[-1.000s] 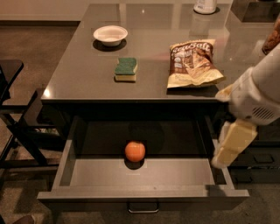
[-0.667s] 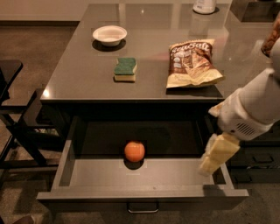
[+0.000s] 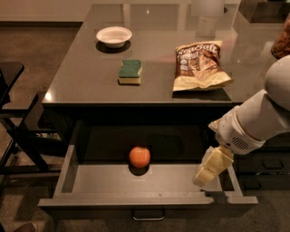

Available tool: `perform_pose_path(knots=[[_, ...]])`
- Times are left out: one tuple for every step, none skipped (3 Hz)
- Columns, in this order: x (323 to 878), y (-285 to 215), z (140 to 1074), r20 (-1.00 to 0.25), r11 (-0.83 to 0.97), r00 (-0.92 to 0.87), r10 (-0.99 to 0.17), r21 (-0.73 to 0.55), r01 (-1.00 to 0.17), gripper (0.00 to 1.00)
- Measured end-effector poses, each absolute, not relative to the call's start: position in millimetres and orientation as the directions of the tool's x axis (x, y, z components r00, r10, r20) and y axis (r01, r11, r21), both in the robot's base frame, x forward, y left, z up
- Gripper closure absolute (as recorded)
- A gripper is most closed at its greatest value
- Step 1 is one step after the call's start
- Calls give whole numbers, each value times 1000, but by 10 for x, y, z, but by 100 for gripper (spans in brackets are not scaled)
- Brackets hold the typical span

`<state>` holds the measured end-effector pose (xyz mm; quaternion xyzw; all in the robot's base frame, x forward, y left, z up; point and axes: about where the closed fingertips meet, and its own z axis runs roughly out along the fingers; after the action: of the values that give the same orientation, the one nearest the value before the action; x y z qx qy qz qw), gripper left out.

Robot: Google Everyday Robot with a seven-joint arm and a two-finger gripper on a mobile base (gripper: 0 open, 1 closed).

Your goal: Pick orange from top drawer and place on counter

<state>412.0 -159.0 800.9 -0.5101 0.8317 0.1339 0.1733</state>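
**Pincer hangs inside the open drawer, right of the orange**

Pincer [image 3: 202, 177] first: mine points down and leftward, low over the right end of the top drawer [image 3: 102, 181], well to the right of the orange [image 3: 139, 157] and not touching it. It is wide apart. It holds nothing that I can see. My white arm [image 3: 256, 120] comes in from the right edge of the view, higher than the orange.

The orange sits on the grey drawer floor, about midway across and near the back, where the floor runs into shadow under the counter [image 3: 158, 50]. It lies alone in the drawer. In front of the orange is the flat drawer front, with a small silvery handle [image 3: 148, 215] below it.

Behind and above the orange, the glossy dark-grey counter carries several things. A green-topped sponge [image 3: 130, 72] lies almost straight behind the orange. A white bowl [image 3: 113, 35] stands farther back, a little left of the orange's line. A brown and cream chip bag [image 3: 199, 65] lies flat, behind and to the right of the orange. A white container [image 3: 207, 8], cut off by the top edge, stands farthest back on the right.

Well left of the orange, off the counter, is a dark chair frame [image 3: 20, 131]. To the right, past my arm, are smaller dark drawers [image 3: 267, 164].
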Motion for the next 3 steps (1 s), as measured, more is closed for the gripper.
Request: perform_pose_path(knots=[[4191,-1458,7813,-467,459,-433,-771,63,-886,0],[4402,-1217,7595,-543,476,-448,-710,99,-874,0],[4653,-913,7382,-602,468,-451,-660,141,-873,0]])
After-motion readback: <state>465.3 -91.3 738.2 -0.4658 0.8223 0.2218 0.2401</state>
